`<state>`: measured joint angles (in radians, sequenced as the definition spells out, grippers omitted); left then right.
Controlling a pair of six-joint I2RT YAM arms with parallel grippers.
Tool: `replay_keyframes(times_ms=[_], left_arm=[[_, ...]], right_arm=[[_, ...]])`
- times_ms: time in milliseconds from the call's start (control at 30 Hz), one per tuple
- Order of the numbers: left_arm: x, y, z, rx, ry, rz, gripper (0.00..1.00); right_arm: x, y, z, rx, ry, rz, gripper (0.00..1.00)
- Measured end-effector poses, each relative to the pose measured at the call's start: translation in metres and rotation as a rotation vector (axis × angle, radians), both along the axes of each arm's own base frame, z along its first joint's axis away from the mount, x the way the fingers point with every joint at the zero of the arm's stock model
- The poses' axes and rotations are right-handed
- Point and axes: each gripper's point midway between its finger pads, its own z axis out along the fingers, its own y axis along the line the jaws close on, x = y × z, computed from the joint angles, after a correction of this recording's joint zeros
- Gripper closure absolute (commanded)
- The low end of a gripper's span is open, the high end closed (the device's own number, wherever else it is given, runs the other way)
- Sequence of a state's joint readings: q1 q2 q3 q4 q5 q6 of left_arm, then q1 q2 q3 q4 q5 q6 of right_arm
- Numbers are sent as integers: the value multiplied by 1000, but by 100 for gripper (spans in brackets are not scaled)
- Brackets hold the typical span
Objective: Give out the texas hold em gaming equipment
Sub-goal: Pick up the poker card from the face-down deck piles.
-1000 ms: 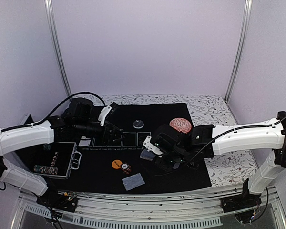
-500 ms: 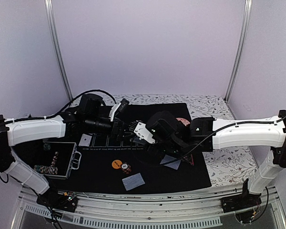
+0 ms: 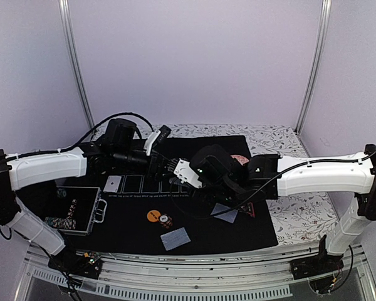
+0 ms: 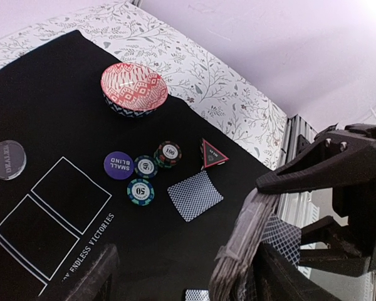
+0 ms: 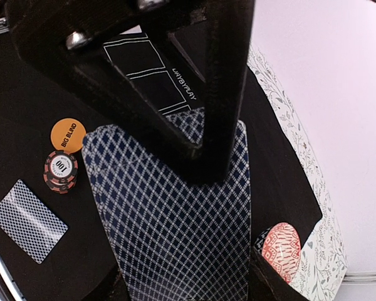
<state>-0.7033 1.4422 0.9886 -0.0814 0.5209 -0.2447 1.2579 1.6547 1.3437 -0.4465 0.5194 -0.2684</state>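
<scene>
My right gripper holds a deck of blue-patterned cards (image 4: 246, 244) on edge above the mat's middle, with its fingers at the deck's two sides. My left gripper meets it there, its right finger across the deck's back. Single cards lie on the mat (image 3: 225, 213), (image 3: 175, 238), (image 3: 113, 184). A purple Small Blind disc (image 4: 118, 165), striped chips (image 4: 141, 191) and a red-edged triangle marker (image 4: 214, 153) sit by one card (image 4: 195, 195). An orange Big Blind disc (image 3: 153, 215) and a chip (image 3: 166, 221) are nearer me.
A red patterned bowl (image 4: 133, 88) stands at the mat's far right. A clear dealer disc (image 4: 7, 158) lies toward the back. An open chip case (image 3: 75, 213) sits at the left. The black mat (image 3: 131, 235) lies on a floral cloth (image 3: 301, 219).
The right gripper has risen and moved left from the card on the right side of the mat with the deck. The left gripper has swung right to meet it.
</scene>
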Motion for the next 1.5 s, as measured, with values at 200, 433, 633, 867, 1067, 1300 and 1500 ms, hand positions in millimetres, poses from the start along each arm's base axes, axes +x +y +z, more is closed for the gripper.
replay_keyframes(times_ms=[200, 433, 633, 867, 1067, 1300, 1500], left_arm=[[-1, 0, -6, 33, -4, -19, 34], [0, 7, -17, 92, -13, -7, 40], [-1, 14, -12, 113, -39, 9, 39], [-8, 15, 4, 75, -52, -16, 31], [-15, 14, 11, 42, -35, -48, 40], [-4, 21, -3, 67, 42, -22, 62], [-12, 14, -9, 31, 119, -84, 77]], right_arm=[[2, 2, -2, -14, -11, 2, 48], [3, 1, -2, -20, -18, -3, 48], [4, 1, -1, -19, -23, -7, 48], [4, 2, 0, -12, -28, -8, 48], [3, 3, 1, -8, -30, -7, 48], [4, 3, 2, -4, -31, -7, 49], [3, 3, 1, -6, -30, -7, 49]])
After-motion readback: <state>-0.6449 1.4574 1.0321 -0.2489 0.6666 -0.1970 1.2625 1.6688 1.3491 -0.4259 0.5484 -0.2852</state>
